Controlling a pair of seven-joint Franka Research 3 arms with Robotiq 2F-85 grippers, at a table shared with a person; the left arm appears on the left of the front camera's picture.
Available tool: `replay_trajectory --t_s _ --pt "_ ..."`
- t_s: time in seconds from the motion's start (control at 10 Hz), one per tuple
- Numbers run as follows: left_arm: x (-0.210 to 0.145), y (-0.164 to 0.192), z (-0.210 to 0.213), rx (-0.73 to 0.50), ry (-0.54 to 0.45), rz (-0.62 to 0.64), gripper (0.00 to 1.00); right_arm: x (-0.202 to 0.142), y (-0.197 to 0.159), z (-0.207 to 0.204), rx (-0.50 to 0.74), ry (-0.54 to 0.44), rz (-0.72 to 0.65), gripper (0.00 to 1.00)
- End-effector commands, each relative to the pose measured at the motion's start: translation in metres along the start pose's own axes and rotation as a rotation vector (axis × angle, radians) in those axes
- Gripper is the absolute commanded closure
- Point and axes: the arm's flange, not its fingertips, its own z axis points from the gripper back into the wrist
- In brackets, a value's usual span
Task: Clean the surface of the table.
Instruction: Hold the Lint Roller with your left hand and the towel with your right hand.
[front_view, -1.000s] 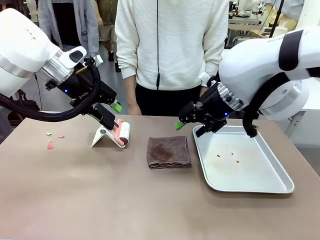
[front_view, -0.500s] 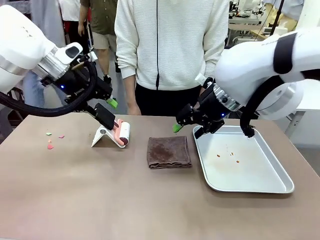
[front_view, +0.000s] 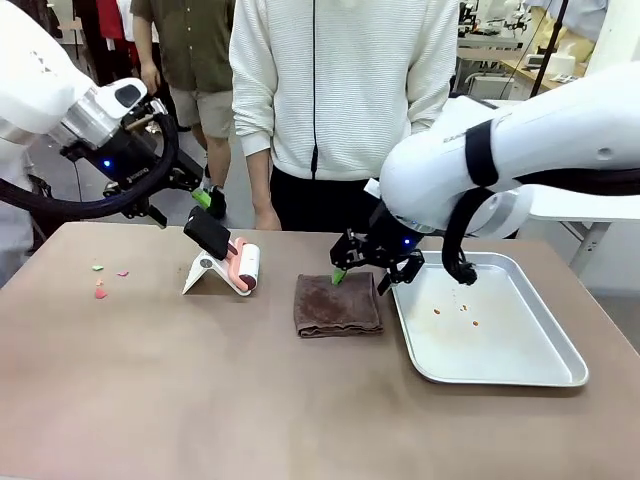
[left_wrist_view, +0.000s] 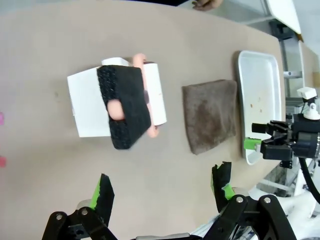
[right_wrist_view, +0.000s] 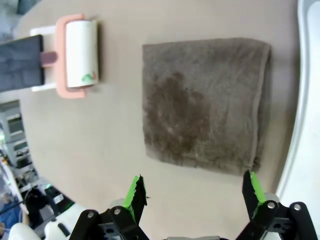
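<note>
Just beneath the right claw (right_wrist_view: 192, 186), spread wide and empty, lies the cloth (right_wrist_view: 107, 150).

On the surface (front_view: 200, 400): scraps (front_view: 100, 291) at my far left, roller (front_view: 247, 266) on its stand (front_view: 203, 271) left of centre, cloth (front_view: 338, 304) at centre, tray (front_view: 500, 348) just right of it.

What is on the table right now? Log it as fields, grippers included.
table: taupe top, small scraps at robot's left
roller: resting on white stand, left of cloth
cloth: brown, folded, flat, beside tray
tray: metal, few crumbs inside
left gripper: open, raised above roller
right gripper: open, pointed at cloth
</note>
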Motion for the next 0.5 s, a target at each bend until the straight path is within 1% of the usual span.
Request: replay_trajectory --t_s 0.0,0.1,0.2,0.3,0.4 --pt "0.023 0.014 -0.013 -0.029 -0.008 0.045 0.0 0.014 0.02 -0.009 -0.057 0.037 -0.021 0.0" --pt "0.031 0.023 -0.024 -0.045 0.003 0.049 0.0 0.018 0.023 -0.015 -0.08 0.048 -0.027 0.0" --pt "0.041 0.033 -0.033 -0.034 0.003 0.052 0.0 0.019 0.026 -0.018 -0.088 0.055 -0.028 0.0" --pt "0.047 0.041 -0.041 -0.082 0.032 0.05 0.0 0.02 0.026 -0.02 -0.088 0.059 -0.033 0.0" --pt "0.05 0.047 -0.047 -0.138 0.039 0.054 0.0 0.02 0.026 -0.021 -0.094 0.058 -0.039 0.0"
